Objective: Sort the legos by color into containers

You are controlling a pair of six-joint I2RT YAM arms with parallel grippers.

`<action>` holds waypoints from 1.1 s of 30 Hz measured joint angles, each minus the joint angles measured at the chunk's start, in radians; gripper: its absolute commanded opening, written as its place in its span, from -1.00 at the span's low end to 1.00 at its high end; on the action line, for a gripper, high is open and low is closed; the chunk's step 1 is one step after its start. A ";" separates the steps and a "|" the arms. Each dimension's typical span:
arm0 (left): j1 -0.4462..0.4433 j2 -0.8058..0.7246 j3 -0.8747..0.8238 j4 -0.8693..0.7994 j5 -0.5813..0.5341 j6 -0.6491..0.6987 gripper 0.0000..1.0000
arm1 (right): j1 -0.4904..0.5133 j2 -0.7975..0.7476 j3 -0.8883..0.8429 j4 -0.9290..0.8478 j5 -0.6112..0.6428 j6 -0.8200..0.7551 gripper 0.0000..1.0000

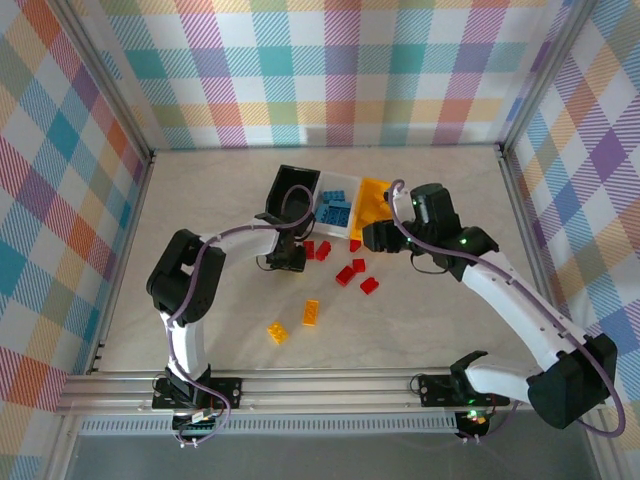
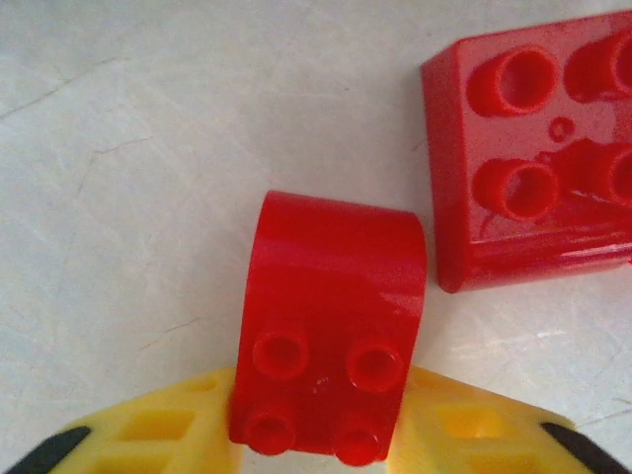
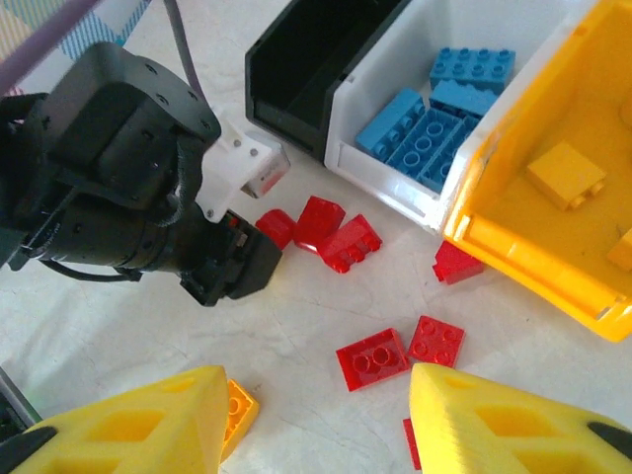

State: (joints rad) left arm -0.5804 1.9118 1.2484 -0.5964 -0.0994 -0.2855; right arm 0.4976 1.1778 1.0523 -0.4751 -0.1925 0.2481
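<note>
The light is bright and even, coming from above; shadows on the pale marbled table top (image 1: 400,340) are short and soft. In the left wrist view the curved glossy red plastic brick (image 2: 331,326) carries a pale glare band, and the flat red studded plastic brick (image 2: 533,148) shines too (its studs look almost wet). This close view is slightly blurred, most at the bottom edge.

Three bins in a row: a black bin (image 3: 296,49) left of the white bin (image 3: 385,178), a yellow-orange bin (image 3: 523,257) right of it. Inside the white bin lie roughly four blue bricks (image 3: 425,143), overlapping. On the tabletop (image 1: 420,330) before it are seven red bricks (image 3: 370,357) and two orange bricks (image 1: 311,311). The bin to its right holds two yellow bricks (image 3: 565,173).
</note>
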 measured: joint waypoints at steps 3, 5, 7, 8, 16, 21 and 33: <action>0.000 -0.003 0.000 -0.001 -0.005 0.006 -0.44 | 0.000 0.000 -0.023 0.010 -0.008 0.011 0.02; 0.000 -0.004 0.000 -0.001 -0.005 0.007 -0.44 | 0.000 0.000 -0.036 0.017 -0.015 0.021 0.02; 0.000 -0.005 0.000 -0.002 -0.005 0.007 -0.44 | 0.000 0.000 -0.051 0.024 -0.021 0.029 0.02; 0.000 -0.006 -0.001 -0.002 -0.005 0.007 -0.44 | 0.000 0.000 -0.056 0.027 -0.023 0.030 0.02; 0.008 -0.127 -0.013 -0.012 -0.024 0.019 -0.41 | 0.000 0.001 -0.103 0.042 -0.031 0.041 0.02; 0.056 -0.212 0.052 -0.066 -0.027 0.040 -0.39 | 0.002 0.001 -0.158 0.074 -0.045 0.060 0.01; 0.165 0.125 0.595 -0.138 -0.022 0.097 -0.37 | 0.047 -0.002 -0.229 0.093 -0.056 0.104 0.01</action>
State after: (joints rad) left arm -0.4152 2.0369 1.8439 -0.7345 -0.1215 -0.1890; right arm 0.5449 1.1759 0.8234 -0.3824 -0.2481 0.3523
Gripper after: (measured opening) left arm 0.315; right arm 0.507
